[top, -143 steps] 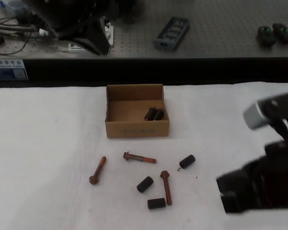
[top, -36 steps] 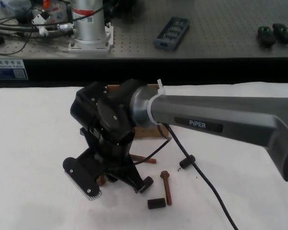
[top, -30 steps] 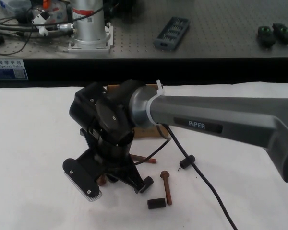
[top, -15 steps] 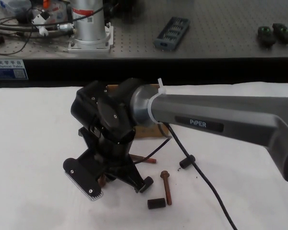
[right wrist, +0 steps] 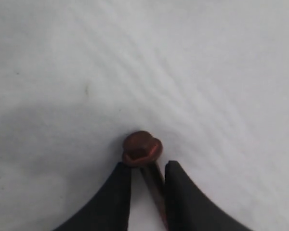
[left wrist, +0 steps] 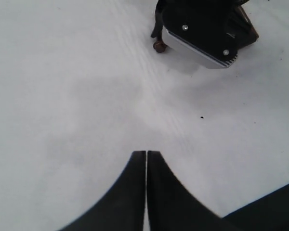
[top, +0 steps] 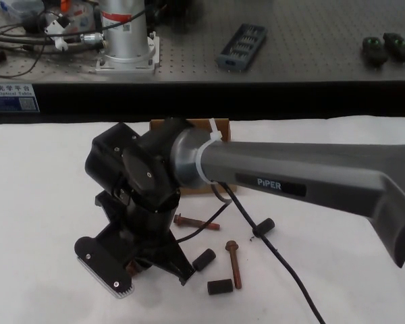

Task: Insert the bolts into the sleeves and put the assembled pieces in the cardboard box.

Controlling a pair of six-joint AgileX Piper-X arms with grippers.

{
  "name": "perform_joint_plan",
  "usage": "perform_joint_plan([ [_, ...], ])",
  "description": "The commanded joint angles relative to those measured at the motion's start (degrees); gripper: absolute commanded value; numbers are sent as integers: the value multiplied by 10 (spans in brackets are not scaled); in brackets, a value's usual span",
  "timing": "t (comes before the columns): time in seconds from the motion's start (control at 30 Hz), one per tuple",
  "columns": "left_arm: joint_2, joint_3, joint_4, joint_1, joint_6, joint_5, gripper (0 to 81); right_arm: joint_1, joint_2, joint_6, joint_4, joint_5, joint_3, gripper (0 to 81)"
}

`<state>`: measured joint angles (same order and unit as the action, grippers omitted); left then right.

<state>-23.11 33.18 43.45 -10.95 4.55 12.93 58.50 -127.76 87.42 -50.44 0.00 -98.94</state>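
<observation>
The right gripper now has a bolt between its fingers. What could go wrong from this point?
1. The right gripper is still open around the bolt just behind its head, so the bolt may tilt or slip when it is lifted.
2. The arm's black cable lies right beside a sleeve and could drag or roll it away.

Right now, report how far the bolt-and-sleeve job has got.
Done: cannot tell, the arm hides the inside of the cardboard box. In hand: the right hand has one bolt between its open fingers. Left: two loose bolts and three sleeves lie unassembled on the cloth.
</observation>
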Motion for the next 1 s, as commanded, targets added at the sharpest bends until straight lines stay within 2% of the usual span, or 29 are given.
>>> perform_joint_plan([
  [0.0, 5, 0, 7, 2, 6, 7, 6, 3, 3, -3, -16, -20, -1, 181],
  [0.4, 5, 0, 30, 2, 6, 7, 6, 3, -7, -38, -16, -20, -1, 181],
  [0.53, 5, 0, 32, 2, 6, 7, 6, 3, -7, -112, -14, -19, -1, 165],
  [0.77, 5, 0, 32, 2, 6, 7, 6, 3, -7, -228, 25, -5, -1, 3],
  [0.97, 5, 0, 32, 2, 6, 7, 6, 3, 9, -350, 62, -5, -2, 20],
])
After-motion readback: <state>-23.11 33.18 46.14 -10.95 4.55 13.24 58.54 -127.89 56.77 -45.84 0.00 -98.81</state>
